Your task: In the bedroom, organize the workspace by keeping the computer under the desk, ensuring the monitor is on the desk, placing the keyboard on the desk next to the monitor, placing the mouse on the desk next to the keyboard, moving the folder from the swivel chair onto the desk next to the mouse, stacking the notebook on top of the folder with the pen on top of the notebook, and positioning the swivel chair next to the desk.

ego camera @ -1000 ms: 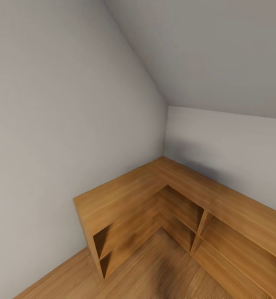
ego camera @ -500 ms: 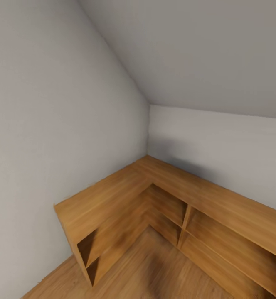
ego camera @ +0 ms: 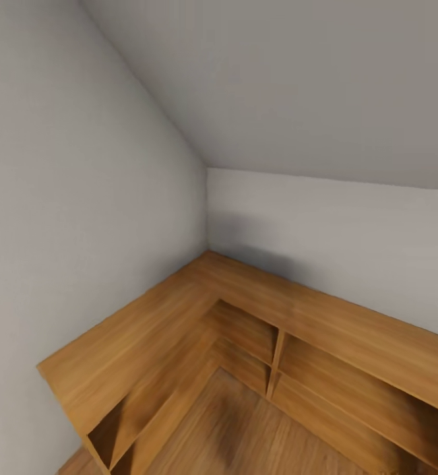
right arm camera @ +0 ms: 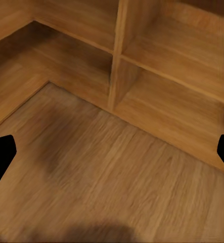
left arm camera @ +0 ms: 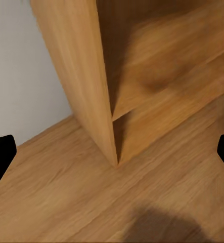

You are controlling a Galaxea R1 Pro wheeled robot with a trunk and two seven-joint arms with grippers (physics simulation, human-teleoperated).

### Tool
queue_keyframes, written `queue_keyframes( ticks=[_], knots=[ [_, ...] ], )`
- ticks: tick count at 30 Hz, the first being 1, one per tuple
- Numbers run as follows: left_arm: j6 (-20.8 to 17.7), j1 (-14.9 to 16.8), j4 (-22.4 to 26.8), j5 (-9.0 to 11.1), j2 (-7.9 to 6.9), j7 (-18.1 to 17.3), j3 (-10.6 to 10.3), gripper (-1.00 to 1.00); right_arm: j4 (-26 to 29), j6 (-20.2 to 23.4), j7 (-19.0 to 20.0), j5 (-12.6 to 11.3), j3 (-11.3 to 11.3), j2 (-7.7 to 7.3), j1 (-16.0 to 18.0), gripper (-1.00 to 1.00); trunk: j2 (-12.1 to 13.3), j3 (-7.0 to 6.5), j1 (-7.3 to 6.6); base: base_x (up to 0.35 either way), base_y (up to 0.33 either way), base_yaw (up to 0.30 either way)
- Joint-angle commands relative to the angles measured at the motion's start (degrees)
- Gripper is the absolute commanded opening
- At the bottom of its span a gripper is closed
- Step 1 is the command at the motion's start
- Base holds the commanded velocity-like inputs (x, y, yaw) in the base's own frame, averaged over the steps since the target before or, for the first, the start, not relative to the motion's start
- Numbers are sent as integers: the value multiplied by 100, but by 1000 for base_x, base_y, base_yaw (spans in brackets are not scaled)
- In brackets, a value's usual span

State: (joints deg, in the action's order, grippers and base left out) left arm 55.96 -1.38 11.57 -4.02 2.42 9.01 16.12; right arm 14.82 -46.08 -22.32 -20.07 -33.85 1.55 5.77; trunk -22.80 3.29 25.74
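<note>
In the left wrist view my left gripper (left arm camera: 113, 154) is open, its two black fingertips (left arm camera: 0, 158) far apart at the picture's edges with nothing between them. It hangs over a wooden floor (left arm camera: 66, 192) by the end panel of a low wooden shelf unit (left arm camera: 86, 76). My right gripper (right arm camera: 113, 154) is likewise open and holds nothing, its black fingertips (right arm camera: 0, 158) spread wide above the floor in front of the shelf's open compartments (right arm camera: 167, 91).
A low L-shaped shelf unit (ego camera: 153, 330) of light brown wood fills a room corner between two grey walls (ego camera: 61, 198). Its compartments (ego camera: 245, 336) are open at the front and bare. Wooden floor (ego camera: 245, 435) lies inside the L.
The head camera has turned to the right, so the shelf corner and its near end sit further left and lower in the picture. Nothing in the room itself has moved.
</note>
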Motion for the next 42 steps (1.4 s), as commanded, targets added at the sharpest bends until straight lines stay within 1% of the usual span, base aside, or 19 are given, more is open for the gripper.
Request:
queue_keyframes(
  ticks=[1,6,9,10,11,15,21,32,42],
  knots=[
    [1,-3,13,-45,3,46,2,100,-4,-13,-41,-29,-48,2,8,100,-11,11,5,76,18,-296],
    [-24,-3,12,-47,-5,42,7,100,-5,-13,-43,-35,-44,31,10,100,-11,11,5,41,10,-295],
    [-45,-3,12,-42,-83,42,15,100,-10,-16,-39,-27,-48,66,10,100,-11,11,5,13,3,-293],
    [-53,-3,10,-40,-153,38,18,100,-12,-19,-38,-21,-51,78,7,100,-11,11,5,6,2,-293],
    [-59,-3,5,-38,-183,36,17,100,-10,-20,-37,-18,-53,83,8,100,-11,11,5,5,1,-293],
    [-175,-3,-14,-32,-249,36,17,100,-12,-22,-36,-8,-64,106,7,100,-11,11,5,3,1,-293],
    [-268,-3,-21,-18,-273,49,17,100,-14,-23,-36,1,-68,141,10,100,-11,11,5,1,0,-293],
    [-409,-3,-16,5,-292,49,19,100,-16,-16,-15,13,-74,147,8,100,-11,11,5,0,0,-293],
    [-393,-3,-14,-2,-272,46,30,100,-14,-8,-10,20,-75,152,8,100,-11,11,5,0,0,-295]
  ],
)
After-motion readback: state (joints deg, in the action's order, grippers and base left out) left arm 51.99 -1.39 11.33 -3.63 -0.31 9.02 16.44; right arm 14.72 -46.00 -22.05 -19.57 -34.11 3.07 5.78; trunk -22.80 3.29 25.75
